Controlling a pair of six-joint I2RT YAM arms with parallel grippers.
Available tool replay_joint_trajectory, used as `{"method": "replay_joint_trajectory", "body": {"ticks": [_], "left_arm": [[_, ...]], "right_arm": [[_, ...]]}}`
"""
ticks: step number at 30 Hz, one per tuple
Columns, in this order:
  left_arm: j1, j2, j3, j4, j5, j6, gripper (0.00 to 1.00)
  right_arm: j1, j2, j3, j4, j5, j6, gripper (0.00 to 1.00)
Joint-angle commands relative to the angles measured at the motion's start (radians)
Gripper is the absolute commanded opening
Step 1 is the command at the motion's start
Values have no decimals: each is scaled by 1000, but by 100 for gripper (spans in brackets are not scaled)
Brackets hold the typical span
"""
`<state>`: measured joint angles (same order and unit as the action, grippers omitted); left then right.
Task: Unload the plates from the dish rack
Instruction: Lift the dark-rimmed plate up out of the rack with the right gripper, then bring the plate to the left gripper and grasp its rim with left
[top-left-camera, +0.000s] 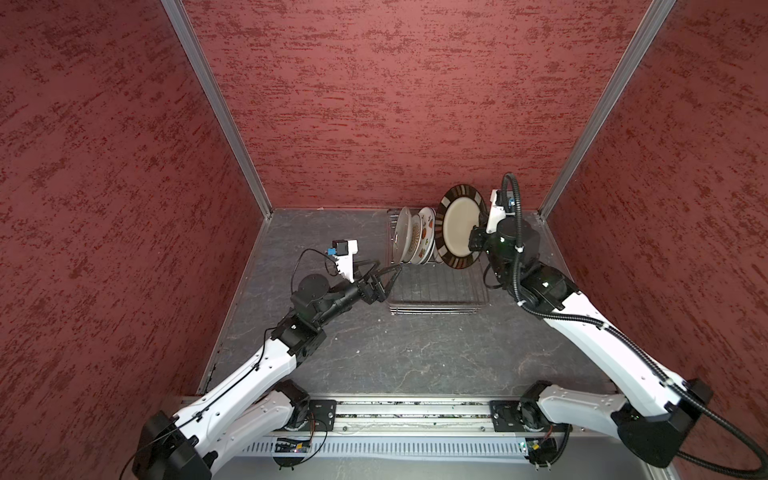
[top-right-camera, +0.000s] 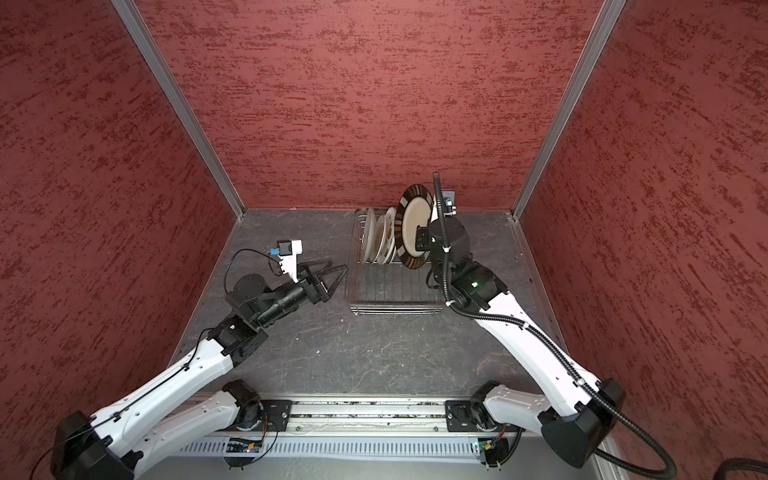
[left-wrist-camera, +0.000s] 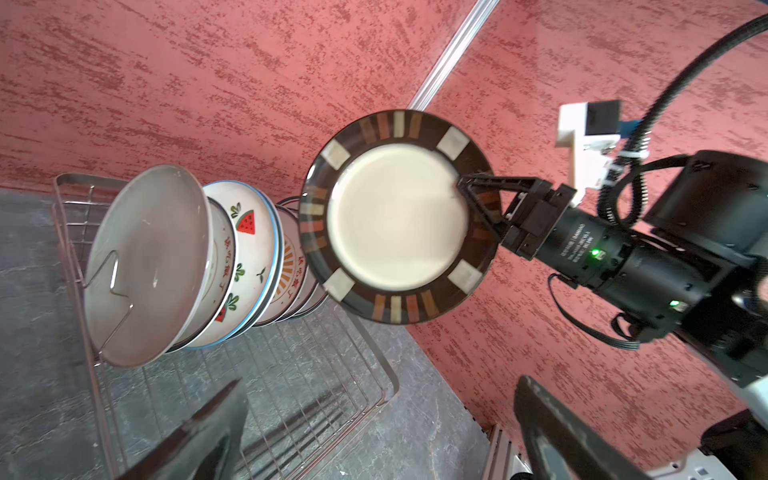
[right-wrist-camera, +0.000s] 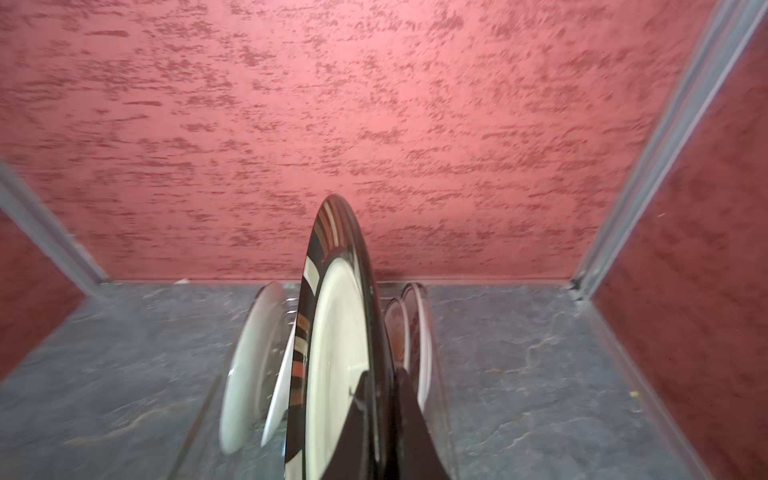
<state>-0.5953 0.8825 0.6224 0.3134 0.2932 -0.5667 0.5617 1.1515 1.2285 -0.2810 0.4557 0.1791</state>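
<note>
Dark grey marbled tabletop (top-left-camera: 415, 353); red textured walls (top-left-camera: 374, 104) on three sides; aluminium corner posts (top-left-camera: 217, 104).

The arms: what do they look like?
The left arm and right arm have white shells and black joints. The left pincer and right pincer are black, with triangular open-frame fingers. A ribbed black hose runs along the right arm.

Glossy glaze gleams on the dark-rimmed plate (left-wrist-camera: 399, 216), its cream centre smooth and shiny. The rack (top-left-camera: 436, 291) is bright, polished metal wire. Under the rack, the table (top-left-camera: 395, 357) looks like matt grey stone, veined. Behind the rack the walls (top-left-camera: 374, 104) are rough red stucco. The arm shells (top-left-camera: 602, 349) are smooth white plastic.
</note>
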Motion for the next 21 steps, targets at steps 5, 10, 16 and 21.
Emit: {"method": "replay_joint_trajectory", "body": {"ticks": [5, 10, 16, 21], "left_arm": [[-17, -13, -23, 27, 66, -15, 99], [-56, 4, -11, 26, 57, -31, 99], [-140, 26, 5, -5, -31, -33, 99], [-161, 43, -18, 42, -97, -105, 99]], "right_arm": [[-176, -153, -97, 208, -570, 226, 0], [-281, -217, -205, 327, -823, 359, 0], [-353, -209, -314, 523, -1053, 534, 0], [-360, -223, -365, 586, -1073, 579, 0]]}}
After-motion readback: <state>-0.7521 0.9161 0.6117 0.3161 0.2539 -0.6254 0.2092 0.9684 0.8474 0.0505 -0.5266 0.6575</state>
